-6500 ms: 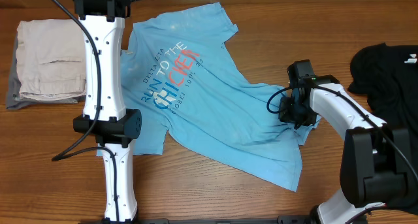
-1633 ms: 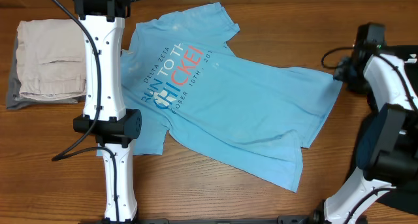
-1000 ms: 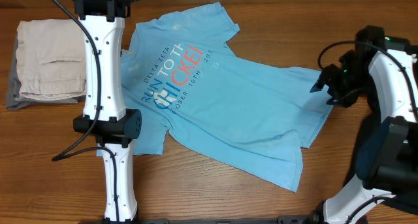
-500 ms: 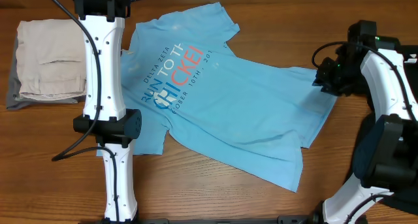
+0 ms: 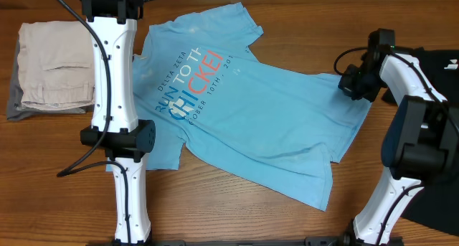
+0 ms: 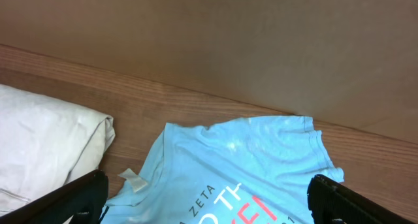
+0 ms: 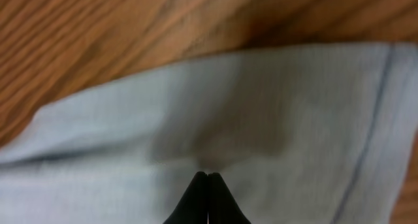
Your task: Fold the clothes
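One blue T-shirt [image 5: 265, 117] lies spread; right fingers [image 7: 198, 196] pinch its edge, left fingers [image 6: 65, 199] stand wide apart.

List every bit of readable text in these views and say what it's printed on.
"DELTA ZETA": small dark letters on the T-shirt chest.
"RUN TO TH": white, end lost in a crease.
"CHICKE": dark blue then red, end also cut off.
"OBER 10TH, 201": small dark, both ends hidden.
Nothing else legible.

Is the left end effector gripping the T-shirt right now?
No, in the left wrist view the left end effector stands wide open, and the T-shirt lies on the table beyond its fingers, ungripped.
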